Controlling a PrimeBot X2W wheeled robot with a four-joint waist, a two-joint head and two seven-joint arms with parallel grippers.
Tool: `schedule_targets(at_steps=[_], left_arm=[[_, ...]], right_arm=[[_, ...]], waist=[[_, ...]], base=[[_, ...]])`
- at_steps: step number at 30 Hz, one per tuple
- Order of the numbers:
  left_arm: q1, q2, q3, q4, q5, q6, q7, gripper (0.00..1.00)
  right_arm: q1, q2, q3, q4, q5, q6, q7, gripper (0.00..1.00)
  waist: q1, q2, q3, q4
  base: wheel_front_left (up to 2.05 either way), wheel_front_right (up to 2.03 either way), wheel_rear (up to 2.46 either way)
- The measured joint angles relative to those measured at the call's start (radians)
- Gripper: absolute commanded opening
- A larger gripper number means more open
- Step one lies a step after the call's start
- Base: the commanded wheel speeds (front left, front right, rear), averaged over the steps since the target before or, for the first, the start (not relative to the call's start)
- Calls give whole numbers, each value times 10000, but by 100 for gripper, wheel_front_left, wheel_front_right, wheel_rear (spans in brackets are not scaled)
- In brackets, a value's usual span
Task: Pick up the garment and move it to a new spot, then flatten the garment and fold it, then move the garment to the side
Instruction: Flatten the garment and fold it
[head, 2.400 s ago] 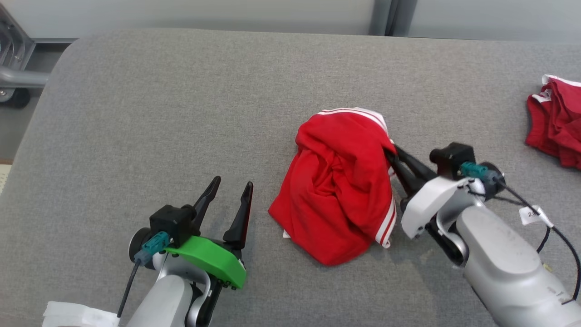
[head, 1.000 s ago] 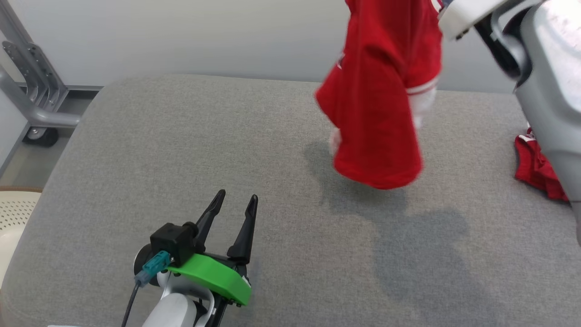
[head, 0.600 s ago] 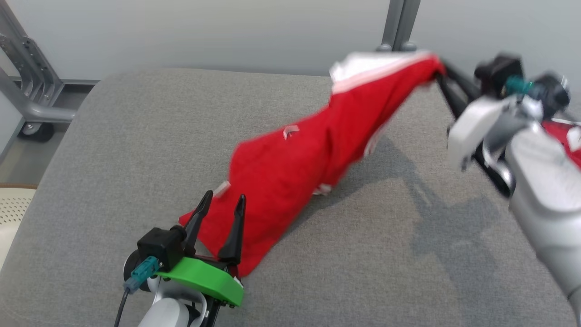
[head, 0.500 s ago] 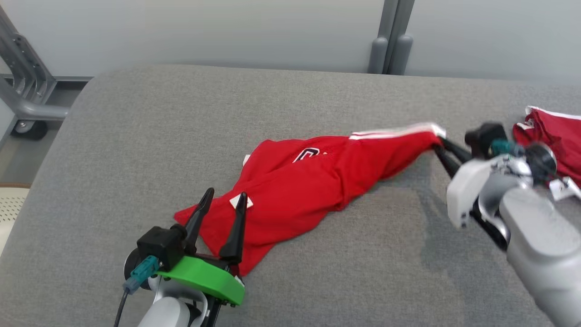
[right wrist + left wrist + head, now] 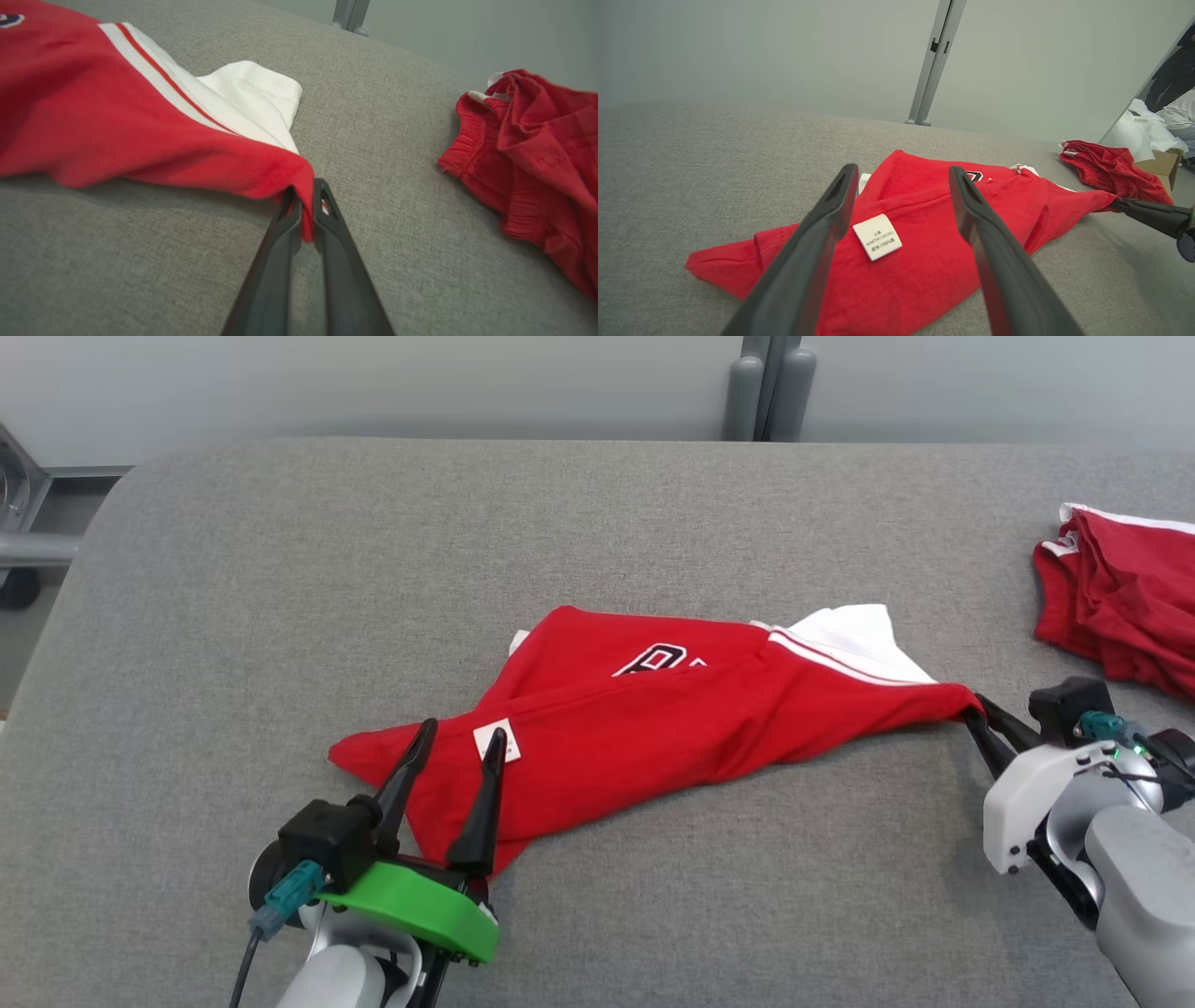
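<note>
The red garment (image 5: 653,728) lies stretched out in the middle of the grey table (image 5: 280,569). Its long axis runs left to right across the robot's front, with the left end a little nearer the robot. It tapers to a point at the right end, where the right tool (image 5: 976,714) is closed tight on the red corner, pinching the cloth between its two fingers low over the table. A white sleeve (image 5: 859,635) with red stripes lies just behind that corner. The broader left end lies beneath the left tool (image 5: 464,730), whose fingers stand wide apart on either side of a white label (image 5: 495,740), gripping nothing. Their tips do not touch the cloth. A crumpled red cloth (image 5: 1120,597) lies well apart at the table's far right.
</note>
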State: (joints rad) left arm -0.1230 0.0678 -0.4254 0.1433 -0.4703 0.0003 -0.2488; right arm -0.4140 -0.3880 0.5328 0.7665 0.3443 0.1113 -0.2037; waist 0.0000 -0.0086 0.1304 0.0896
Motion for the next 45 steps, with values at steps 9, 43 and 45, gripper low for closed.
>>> schedule_targets(at_steps=[9, 43, 45], left_arm=[[3, 196, 153, 307, 6, 125, 180, 100], [29, 441, 1582, 1687, -823, 882, 1246, 100], [20, 437, 1572, 1699, -823, 882, 1246, 100]], right_arm=[[344, 86, -113, 318, 79, -272, -171, 23], [373, -491, -1335, -1567, 345, -261, -464, 100], [453, -487, -1348, -1668, 345, -261, -464, 100]], waist=[[0, 0, 37, -121], [0, 0, 138, -1406], [0, 0, 129, -1389]], base=[[0, 0, 0], [0, 0, 0], [0, 0, 0]])
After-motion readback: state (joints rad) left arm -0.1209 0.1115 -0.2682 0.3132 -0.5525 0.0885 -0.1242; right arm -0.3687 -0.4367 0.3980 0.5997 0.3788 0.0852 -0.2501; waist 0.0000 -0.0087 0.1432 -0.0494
